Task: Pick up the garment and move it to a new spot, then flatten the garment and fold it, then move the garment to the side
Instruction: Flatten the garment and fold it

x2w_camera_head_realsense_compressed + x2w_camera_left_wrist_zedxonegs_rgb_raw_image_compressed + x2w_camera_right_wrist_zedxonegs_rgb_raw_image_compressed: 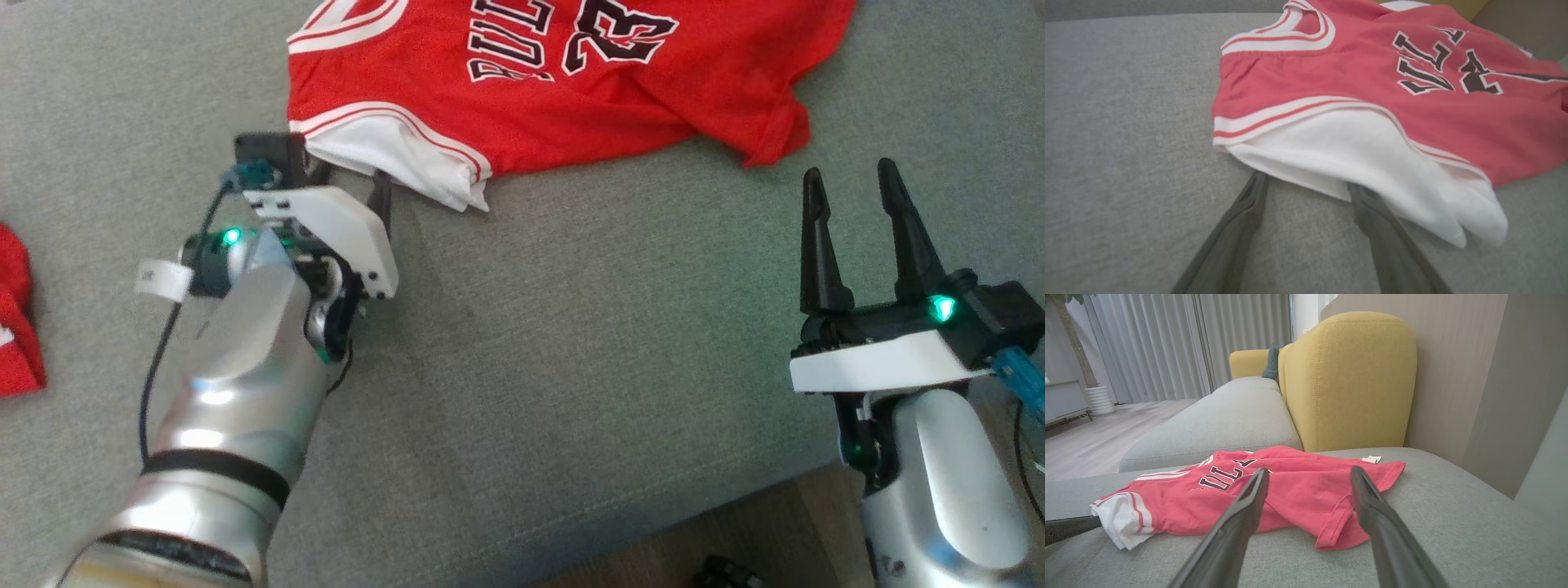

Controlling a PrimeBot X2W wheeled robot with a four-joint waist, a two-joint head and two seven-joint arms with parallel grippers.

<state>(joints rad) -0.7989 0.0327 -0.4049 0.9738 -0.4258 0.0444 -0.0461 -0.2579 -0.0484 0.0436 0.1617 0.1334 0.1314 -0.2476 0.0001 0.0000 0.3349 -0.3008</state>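
Here, a red basketball jersey (571,90) lies rumpled on a grey sofa cushion (571,327), lettering and number facing up; its white sleeve (1363,163) points toward the robot. The left gripper (1306,183) sits low on the cushion with its two dark fingers spread wide; their tips slip just under the sleeve's edge, clamping nothing. The right gripper (849,167), fingers likewise apart and empty, hovers near the jersey's red hem corner, not touching it. A yellow backrest (1351,375) rises behind the jersey; another red cloth (16,327) lies at the far left.
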